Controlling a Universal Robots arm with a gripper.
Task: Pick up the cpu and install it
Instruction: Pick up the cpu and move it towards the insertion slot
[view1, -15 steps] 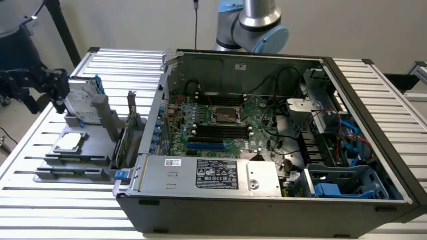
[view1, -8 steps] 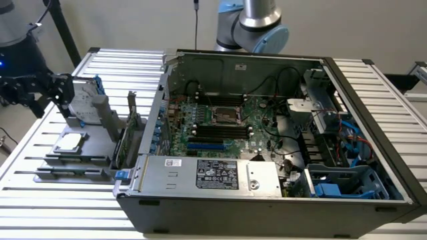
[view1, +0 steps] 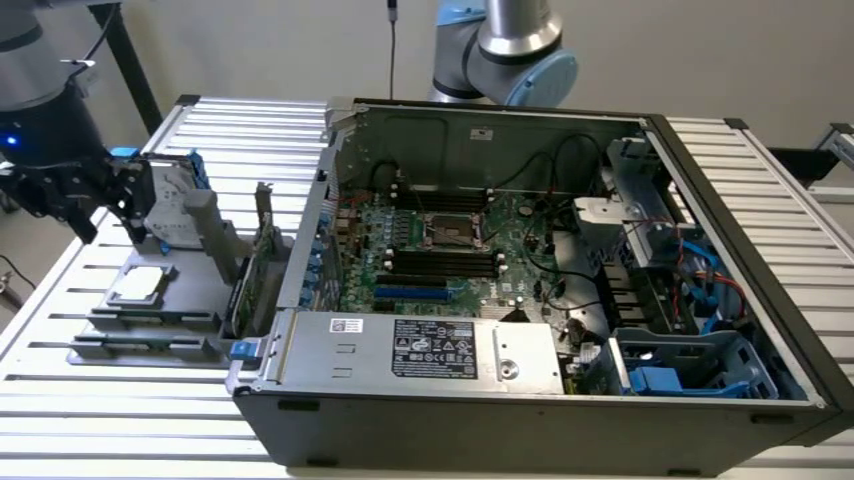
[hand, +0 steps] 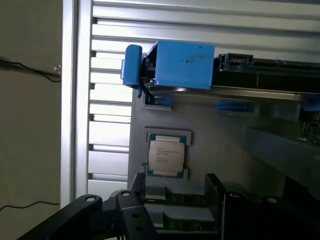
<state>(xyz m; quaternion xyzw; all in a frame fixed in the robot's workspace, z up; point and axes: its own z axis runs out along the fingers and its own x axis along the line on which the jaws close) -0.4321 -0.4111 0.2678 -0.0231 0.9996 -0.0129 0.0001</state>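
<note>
- At the exterior view's far left, the black two-fingered gripper (view1: 107, 215) hangs from a dark wrist with a small blue light. It is over the back part of a grey plastic parts tray (view1: 94, 335). Its jaws are spread apart and empty, gripping nothing.
- In the wrist view, the two black fingers (hand: 102, 212) sit wide apart, with tray surface and the green edge of a circuit card between them.
- The cpu (view1: 140, 286), a small flat square chip with a shiny silver-grey metal top and a thin pale rim, lies flat in a shallow recess of the tray. It is nearer the camera than the gripper and is not touched by it.
- In the wrist view, the cpu lies between the fingers and a blue bracket. The print on its lid is too small to read.
- Behind the cpu, a large silver hard drive in a blue plastic bracket (view1: 167, 195) stands upright on the tray.
- To the right, a green circuit card (view1: 260, 265) stands on edge between the tray and the case.
- The tray rests on a table of white metal slats (view1: 80, 420).
- In the centre, a large dark grey computer case (view1: 534, 430) lies open on its side.
- Inside the case is a green motherboard (view1: 400, 225) with a square metal-framed socket (view1: 454, 232) near its middle.
- A silver power supply box with a black label (view1: 427, 345) runs along the case's near edge.
- At the exterior view's right, blue plastic drive fittings (view1: 661, 380) sit in the case's corner.
- Behind the case rises a silver and pale blue arm joint (view1: 514, 50).
</note>
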